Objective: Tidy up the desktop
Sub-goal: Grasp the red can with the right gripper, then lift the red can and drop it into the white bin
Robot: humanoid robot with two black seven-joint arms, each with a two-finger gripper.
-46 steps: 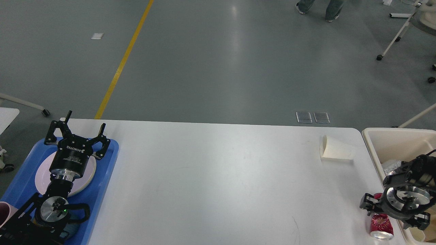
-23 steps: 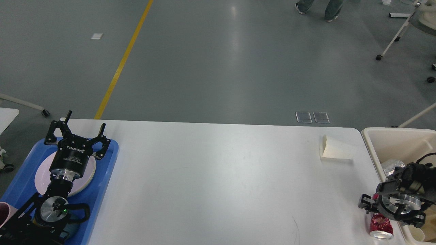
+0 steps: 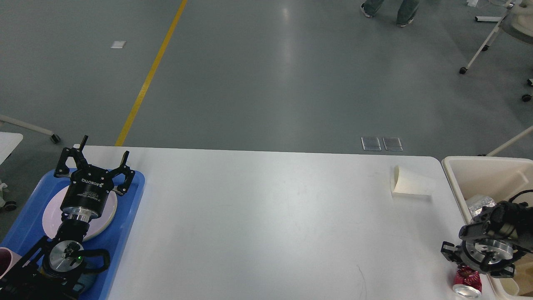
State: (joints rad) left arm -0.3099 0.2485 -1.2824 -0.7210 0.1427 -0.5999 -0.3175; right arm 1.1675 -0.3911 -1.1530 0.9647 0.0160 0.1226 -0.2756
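The white desktop [image 3: 266, 216] fills the lower part of the head view. A red drink can [image 3: 467, 283] lies on it at the front right corner. My right gripper [image 3: 474, 266] points down right over the can and hides its far end. Its two fingers can be told apart, one on either side of the can. A white paper cup [image 3: 412, 183] lies on its side near the far right edge. My left gripper [image 3: 95, 160] is open and empty above the far end of a blue tray [image 3: 129, 216].
The blue tray at the left edge holds a pink plate [image 3: 106, 210], with a pink cup [image 3: 5, 258] at the frame's edge. A beige bin [image 3: 479, 171] with some trash stands off the right end of the table. Rolling stands are on the floor behind.
My right gripper has moved down and slightly toward the near edge, lower over the red can. The left arm, the paper cup and the tray have not moved.
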